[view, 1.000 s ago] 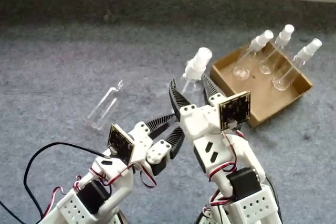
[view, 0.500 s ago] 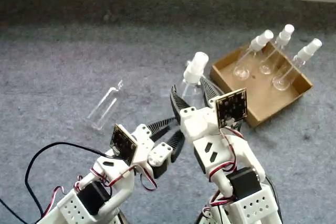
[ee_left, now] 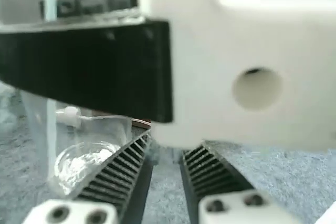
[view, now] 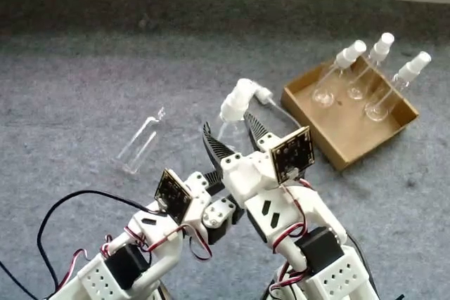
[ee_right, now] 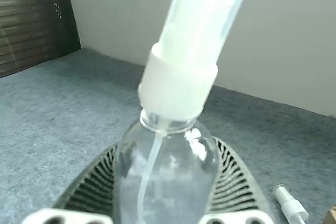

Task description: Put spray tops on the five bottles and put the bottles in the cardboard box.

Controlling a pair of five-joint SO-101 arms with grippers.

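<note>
Tabletop (view: 84, 82) carrying cardboard box (view: 339, 154), three capped bottles (view: 337, 75) leaning inside. Right claw (view: 227, 121) clamping fourth bottle (ee_right: 168, 171), spray top (view: 238, 100) seated, tilting, near box. Left claw (ee_left: 165, 171) hanging slightly parted, empty, beneath. Step likely in hand: boxing fourth bottle; next move calling for carry over box rim, then release. Fifth bottle (view: 138, 147) lying uncapped; loose spray top (ee_right: 287, 203) lying near box.

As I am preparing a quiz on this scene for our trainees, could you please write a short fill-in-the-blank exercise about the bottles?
1. The cardboard box holds ___ capped bottles.
2. The right gripper is shut on a bottle wearing a white ___ top.
3. The lying bottle on the carpet has ___ spray top.
4. A loose spray top lies between the gripped bottle and the ___.

Missing words: three; spray; no; box.
</note>
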